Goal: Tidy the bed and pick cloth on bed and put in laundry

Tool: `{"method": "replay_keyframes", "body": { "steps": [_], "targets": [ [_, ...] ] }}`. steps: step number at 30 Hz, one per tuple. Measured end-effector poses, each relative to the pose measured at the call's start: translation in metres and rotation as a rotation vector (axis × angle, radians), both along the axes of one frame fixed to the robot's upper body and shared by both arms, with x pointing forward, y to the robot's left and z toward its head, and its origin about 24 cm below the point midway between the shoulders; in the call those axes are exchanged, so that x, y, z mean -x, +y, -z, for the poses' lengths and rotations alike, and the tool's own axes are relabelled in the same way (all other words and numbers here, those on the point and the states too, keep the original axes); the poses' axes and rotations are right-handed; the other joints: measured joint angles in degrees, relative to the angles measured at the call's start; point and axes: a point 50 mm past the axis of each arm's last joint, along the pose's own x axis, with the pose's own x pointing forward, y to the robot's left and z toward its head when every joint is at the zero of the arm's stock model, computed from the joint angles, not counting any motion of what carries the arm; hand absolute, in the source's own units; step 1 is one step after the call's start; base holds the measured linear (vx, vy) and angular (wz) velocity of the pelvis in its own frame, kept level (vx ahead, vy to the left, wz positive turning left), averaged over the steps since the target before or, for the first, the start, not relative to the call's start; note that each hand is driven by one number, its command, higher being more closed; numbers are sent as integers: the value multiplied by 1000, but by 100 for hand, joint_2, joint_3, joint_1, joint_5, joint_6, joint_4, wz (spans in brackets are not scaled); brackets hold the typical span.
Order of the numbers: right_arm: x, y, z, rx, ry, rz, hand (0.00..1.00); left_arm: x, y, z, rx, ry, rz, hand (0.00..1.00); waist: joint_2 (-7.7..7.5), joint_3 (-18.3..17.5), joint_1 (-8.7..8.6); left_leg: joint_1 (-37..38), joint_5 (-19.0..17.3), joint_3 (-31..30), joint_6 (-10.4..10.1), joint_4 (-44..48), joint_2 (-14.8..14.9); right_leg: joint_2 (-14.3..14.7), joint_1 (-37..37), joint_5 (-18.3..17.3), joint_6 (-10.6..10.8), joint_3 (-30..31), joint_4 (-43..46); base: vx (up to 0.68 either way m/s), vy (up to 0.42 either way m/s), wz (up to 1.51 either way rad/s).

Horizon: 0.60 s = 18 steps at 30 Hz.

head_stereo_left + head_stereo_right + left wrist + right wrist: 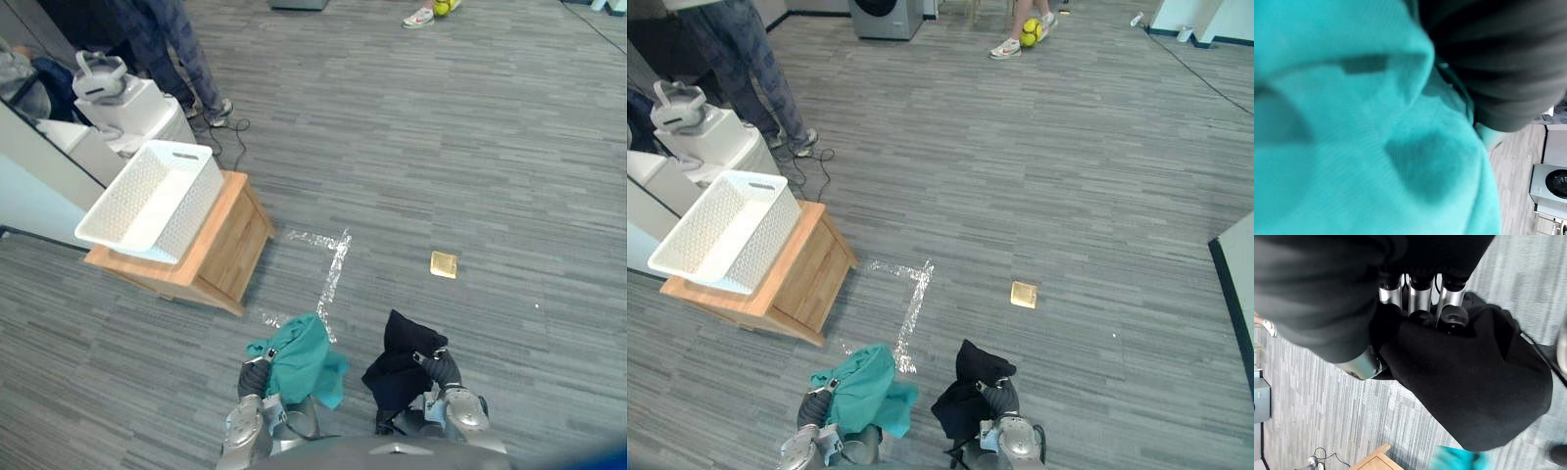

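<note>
Head views, looking down at a grey plank floor (460, 147). The left robot hand (254, 377) is showing at about seven o'clock, with a teal cloth (302, 357) hanging over it. In its wrist view the cloth is covering everything in front of the dark cover, so how far this robot hand is open cannot be told.

The right robot hand (443, 368) is sitting at about five o'clock, just beside the left one, and is carrying a black cloth (400, 360). In its wrist view the fingers (1420, 296) are curling down into the black fabric and gripping it. Both cloths are hanging clear of the floor.

A white laundry basket (194, 211) is standing at ten o'clock from the hands, well apart from them. It is standing flat on a low wooden cabinet (233, 245).

An L-shaped strip of silver tape (333, 272) is lying on the floor at twelve o'clock from the teal cloth. A small yellow square (444, 264) is lying at twelve o'clock from the black cloth. A person (181, 54) is standing at eleven o'clock, beyond the basket, and a yellow ball (1032, 32) is resting by a shoe at the far edge.
</note>
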Motion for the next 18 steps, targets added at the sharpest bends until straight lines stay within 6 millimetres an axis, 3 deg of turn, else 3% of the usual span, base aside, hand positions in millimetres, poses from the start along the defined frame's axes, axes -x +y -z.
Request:
{"method": "replay_keyframes", "body": {
  "steps": [1, 2, 3, 4, 5, 6, 7, 9, 11, 12, 13, 14, 15, 18],
  "targets": [
    [-4, -2, 0, 8, -3, 2, 100, -2, 0, -1, 2, -6, 5, 100, -16, 11, 41, 19, 66, 311, 57, -981, -193, -38, 100, 14, 30, -120, -15, 527, 102, -6],
    [-7, -3, -1, 13, -6, 6, 100, -6, 1, -2, -2, -13, 12, 100, -74, 45, 42, 66, 401, 676, 237, -1876, -419, -113, 262, -90, 201, -183, -39, 445, 92, 3],
    [-6, -5, 0, 14, -4, 13, 100, -7, 0, -2, -1, -13, 14, 100, -79, 46, 43, 82, 580, 835, 301, -2185, -492, -131, 335, -134, 274, -223, -59, 475, 125, 27],
    [-4, -9, 1, 20, 3, 33, 100, -7, -3, -2, 8, -13, 20, 100, -61, 35, 35, 166, 1330, 1383, 585, -2940, -591, -124, 578, -298, 528, -295, -100, 507, 156, 33],
    [-2, -9, 3, 21, 16, 37, 100, -7, -6, -2, 16, -16, 16, 100, -46, -20, 76, 278, 1403, 1841, 1473, -3059, -646, -132, 784, -501, 718, -315, -97, 611, 187, 40],
    [-2, -7, 3, 16, 19, 40, 100, -9, -4, -3, 11, -21, 15, 100, -183, -18, 50, 303, 1320, 1865, 1514, -3055, -761, -224, 832, -542, 756, -371, -88, 496, 171, 45],
    [-6, -3, 1, 4, 5, 36, 100, -15, -2, -8, 6, -44, 14, 100, -412, -32, 71, 251, 1168, 1975, 1579, -2953, -938, -431, 819, -524, 826, -483, -13, 456, 177, 41],
    [-11, 2, -1, 0, -14, 20, 100, -16, -6, -9, 19, -46, 17, 100, -464, -52, 102, 431, 735, 1990, 1765, -2844, -1136, -628, 821, -461, 928, -479, 562, 489, 220, 52],
    [-13, 5, 0, 11, -5, -1, 100, -13, -6, -8, 15, -33, 21, 100, -470, -59, 98, 761, 474, 1900, 1716, -2869, -1287, -846, 696, -376, 1055, -468, 1568, 405, 205, 58],
    [-11, 7, 3, 15, 10, -13, 100, -9, -2, -6, 0, -19, 25, 100, -491, -125, 77, 1009, 329, 1648, 1646, -2985, -1429, -1057, 382, -67, 1137, -450, 2673, 464, 205, 70],
    [-10, 8, 3, 19, 13, -19, 100, -8, -2, -6, -4, -13, 29, 100, -500, -146, 69, 1113, 294, 1497, 1627, -3056, -1495, -1141, 219, 200, 1133, -440, 3151, 479, 141, 115],
    [-6, 8, 5, 30, 26, -32, 100, -6, -1, -5, -8, -3, 36, 100, -530, -160, -5, 1432, 265, 1134, 1619, -3305, -1622, -1378, -307, 802, 928, -312, 4471, 579, 114, 136],
    [-3, 8, 6, 34, 33, -38, 100, -3, 0, -2, -12, 13, 39, 100, -542, -160, -3, 1697, 254, 805, 1601, -3458, -1705, -1537, -805, 495, 666, -201, 5435, 472, 49, 145],
    [4, 9, 6, 29, 35, -32, 100, 7, 9, 1, -36, 47, 36, 100, -481, -131, -159, 2257, 254, -76, 1591, -3634, -1706, -1646, -1635, -167, 523, -114, 5775, 445, -17, 155]
  ]
}}
